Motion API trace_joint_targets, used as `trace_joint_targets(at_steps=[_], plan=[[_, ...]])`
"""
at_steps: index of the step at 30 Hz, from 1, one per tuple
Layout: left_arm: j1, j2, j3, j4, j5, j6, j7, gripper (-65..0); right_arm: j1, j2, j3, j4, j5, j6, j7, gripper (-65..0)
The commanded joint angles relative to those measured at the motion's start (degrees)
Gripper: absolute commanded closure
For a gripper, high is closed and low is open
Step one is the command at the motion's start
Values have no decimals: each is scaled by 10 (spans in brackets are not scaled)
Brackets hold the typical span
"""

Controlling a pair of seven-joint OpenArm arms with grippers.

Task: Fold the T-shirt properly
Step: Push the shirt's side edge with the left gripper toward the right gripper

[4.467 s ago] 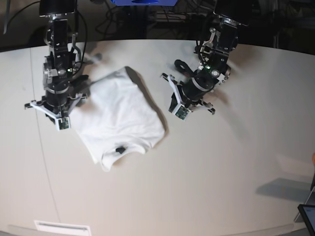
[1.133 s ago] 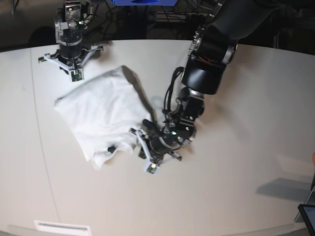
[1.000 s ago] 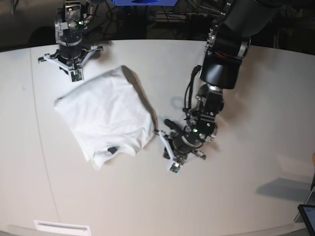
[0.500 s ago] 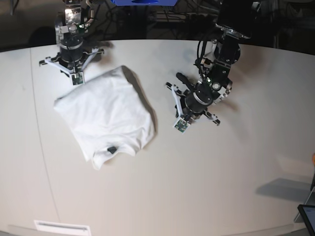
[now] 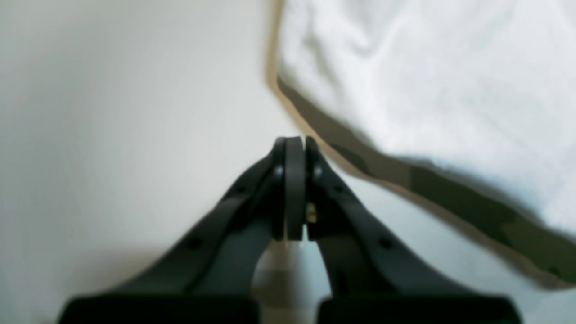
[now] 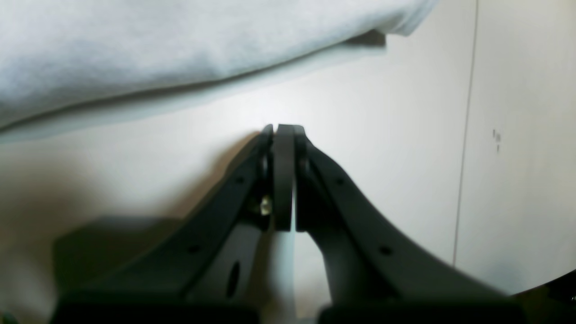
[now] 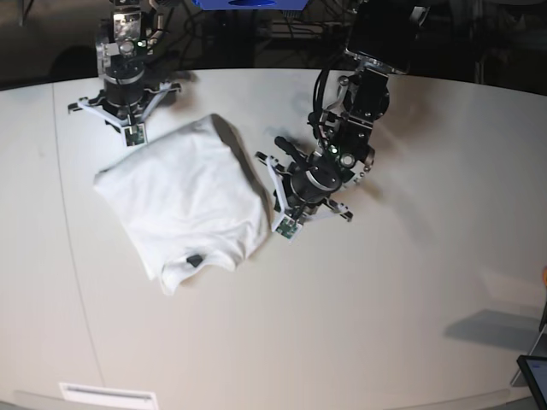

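The T-shirt lies folded into a rough rectangle on the white table, plain white side up, with a small dark tag near its front edge. My left gripper is shut and holds nothing, just off the shirt's right edge. In the left wrist view its jaws are pressed together over bare table, with the T-shirt up to the right. My right gripper is shut and holds nothing, by the shirt's far left corner. In the right wrist view it sits just short of the T-shirt's edge.
A thin seam runs down the table on the left and shows as a seam in the right wrist view. A dark tablet corner sits at the bottom right. Cables and equipment crowd the dark back edge.
My left arm pulled back from the shirt's front hem, swung to the right, and has now come back left beside the shirt's right edge. The right arm has moved back, and the shirt has shifted a little to the left.
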Motion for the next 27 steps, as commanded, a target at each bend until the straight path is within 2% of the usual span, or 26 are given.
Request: trace_joint_targets(at_steps=[1,7,12,15,20,27], plan=[[-17,9,-1,-1,-1,0,-11,0,-4,-1,1,6,-1,-1,-2,-3],[-38,27,0,-62,-1,0,-15,0,-4,-1,1,6,-1,-1,-2,-3],[-82,31,28,-126,-1,0,-20,0,-3,-1,1,6,-1,-1,-2,-3],[-104,40,40,-161,-2,0,-52,0,-3,-1,1,6,-1,-1,-2,-3],[-149,75,41,-248,-1,0,-65,0,-3,-1,1,6,-1,-1,-2,-3],[-219,119,41,-385,-1,0,-146,0,-5,-1,1,6,-1,-1,-2,-3]])
